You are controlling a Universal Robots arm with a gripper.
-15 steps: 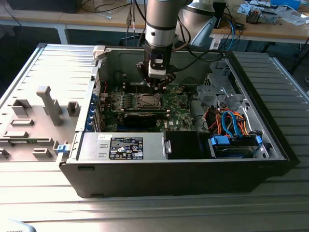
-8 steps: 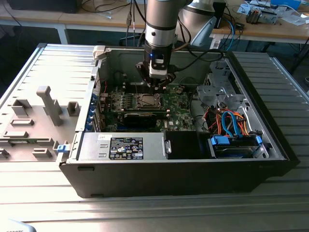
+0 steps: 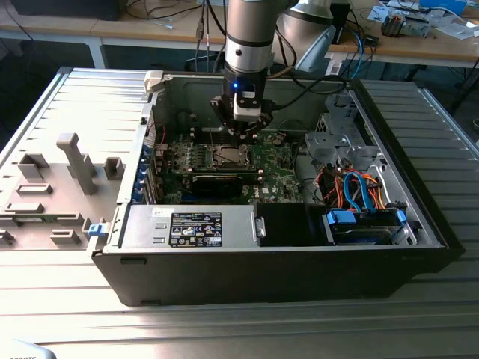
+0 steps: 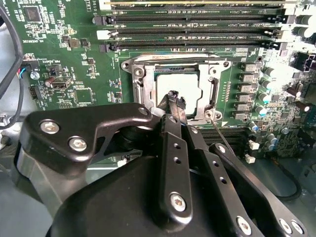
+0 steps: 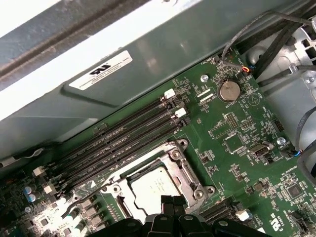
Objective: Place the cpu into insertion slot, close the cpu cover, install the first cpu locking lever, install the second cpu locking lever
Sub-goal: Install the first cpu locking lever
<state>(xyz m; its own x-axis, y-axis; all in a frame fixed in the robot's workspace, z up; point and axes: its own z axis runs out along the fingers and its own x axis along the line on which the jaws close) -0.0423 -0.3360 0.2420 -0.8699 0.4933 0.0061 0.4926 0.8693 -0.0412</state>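
Hovering over the socket (image 3: 228, 155) in the open computer case (image 3: 299, 273), the gripper (image 3: 242, 134) points down.
The silvery chip (image 4: 186, 88) lies flat in the socket, near the middle of the green board (image 4: 74, 59), just beside the long black memory slots (image 4: 197, 30). The metal cover (image 4: 139, 85) lies down around the chip, which shows through its square window. The gripper's jaws are pinched narrow with nothing between them, the tips over the chip's edge; whether they touch it I cannot tell. A thin wire lever (image 4: 218, 132) sticks out by the cover's corner.
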